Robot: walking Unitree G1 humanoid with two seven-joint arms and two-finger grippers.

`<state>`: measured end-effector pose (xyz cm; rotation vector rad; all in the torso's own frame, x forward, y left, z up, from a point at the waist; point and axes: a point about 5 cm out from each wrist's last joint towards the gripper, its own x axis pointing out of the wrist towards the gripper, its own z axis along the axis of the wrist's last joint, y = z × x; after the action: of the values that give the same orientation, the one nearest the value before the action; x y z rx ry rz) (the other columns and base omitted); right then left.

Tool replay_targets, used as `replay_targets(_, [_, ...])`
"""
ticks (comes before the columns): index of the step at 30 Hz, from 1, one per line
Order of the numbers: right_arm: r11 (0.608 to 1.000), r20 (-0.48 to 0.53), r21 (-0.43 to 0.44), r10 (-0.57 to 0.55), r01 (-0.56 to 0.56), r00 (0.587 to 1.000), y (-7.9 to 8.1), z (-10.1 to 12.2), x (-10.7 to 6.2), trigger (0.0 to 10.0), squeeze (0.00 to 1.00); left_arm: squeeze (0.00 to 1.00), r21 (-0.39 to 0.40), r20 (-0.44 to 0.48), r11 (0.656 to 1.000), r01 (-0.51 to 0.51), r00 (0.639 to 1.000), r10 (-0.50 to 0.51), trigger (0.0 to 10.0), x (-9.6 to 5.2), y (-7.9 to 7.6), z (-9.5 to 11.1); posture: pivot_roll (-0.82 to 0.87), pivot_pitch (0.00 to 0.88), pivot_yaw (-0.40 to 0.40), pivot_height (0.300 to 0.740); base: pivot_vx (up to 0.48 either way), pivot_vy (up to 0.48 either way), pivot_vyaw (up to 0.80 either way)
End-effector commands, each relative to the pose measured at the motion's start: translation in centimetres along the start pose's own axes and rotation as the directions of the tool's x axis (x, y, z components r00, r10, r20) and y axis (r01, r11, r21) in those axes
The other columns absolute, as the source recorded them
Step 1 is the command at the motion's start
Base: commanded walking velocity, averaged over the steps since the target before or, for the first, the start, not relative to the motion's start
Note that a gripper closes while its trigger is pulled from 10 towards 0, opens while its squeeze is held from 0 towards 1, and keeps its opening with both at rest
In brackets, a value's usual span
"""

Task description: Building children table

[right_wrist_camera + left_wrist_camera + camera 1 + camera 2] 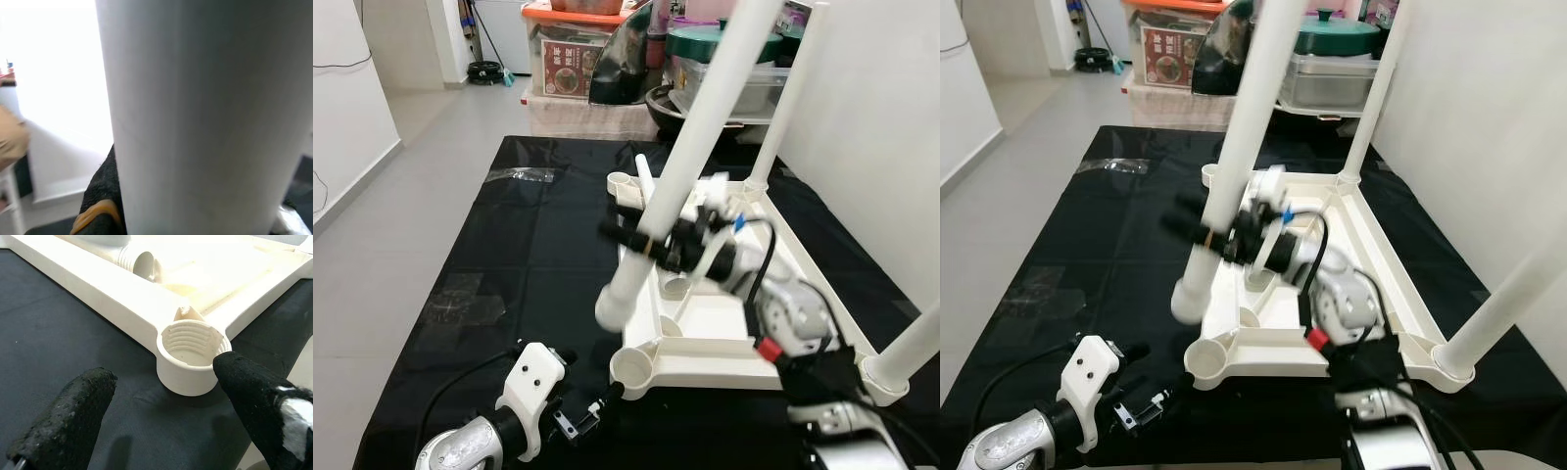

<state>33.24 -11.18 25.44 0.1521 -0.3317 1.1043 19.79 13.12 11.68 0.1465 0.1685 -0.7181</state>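
1. White plastic: the table top lies upside down on the black cloth, and two legs already stand in its right-side corners.
2. I see the right gripper pinching a third leg, held tilted above the frame, its lower end free in the air.
3. The near left corner socket is threaded and has no leg.
4. The left gripper hovers just before this socket, fingers spread, holding nothing.
5. Behind the cloth I see stacked boxes and pots.
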Motion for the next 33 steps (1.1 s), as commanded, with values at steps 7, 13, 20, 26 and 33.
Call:
replay_targets(7, [0.998, 0.130, -0.016, -0.066, 0.069, 0.989, 0.1, 2.6, 0.0, 0.0, 0.00, 0.00, -0.012, 0.019, 1.000, -0.019, 1.000, 0.019, 10.0, 0.1, 0.4, 0.3, 0.09, 0.000, -0.095, 0.740, 0.000, 0.000, 0.00])
replay_targets(13, [0.978, 0.156, -0.033, -0.197, 0.204, 0.968, 0.4, 2.3, -0.4, 0.0, 0.00, 0.00, -0.008, 0.047, 0.999, -0.052, 0.997, 0.053, 10.0, 0.6, 0.8, 0.6, 0.08, 0.000, -0.091, 0.740, 0.000, 0.000, 0.00])
replay_targets(20, [0.964, 0.164, -0.028, -0.257, 0.265, 0.952, 0.5, 2.0, -0.5, 0.0, 0.00, 0.00, -0.005, 0.076, 0.997, -0.074, 0.994, 0.074, 10.0, 0.8, 1.1, 1.1, 0.08, 0.000, -0.088, 0.740, 0.000, -0.278, 0.57])
replay_targets(26, [0.964, 0.157, -0.021, -0.258, 0.264, 0.953, 0.7, 1.8, -0.3, 0.0, 0.00, 0.00, 0.000, 0.087, 0.996, -0.086, 0.993, 0.086, 10.0, 1.1, 1.2, 1.3, 0.08, 0.000, -0.095, 0.740, 0.000, -0.472, 0.80])
replay_targets(33, [0.964, 0.160, -0.006, -0.260, 0.264, 0.952, 0.7, 2.0, 0.0, 0.0, 0.00, 0.00, -0.030, 0.105, 0.994, -0.105, 0.989, 0.108, 10.0, 1.0, 1.1, 1.4, 0.09, 0.000, -0.102, 0.740, 0.000, -0.202, 0.67])
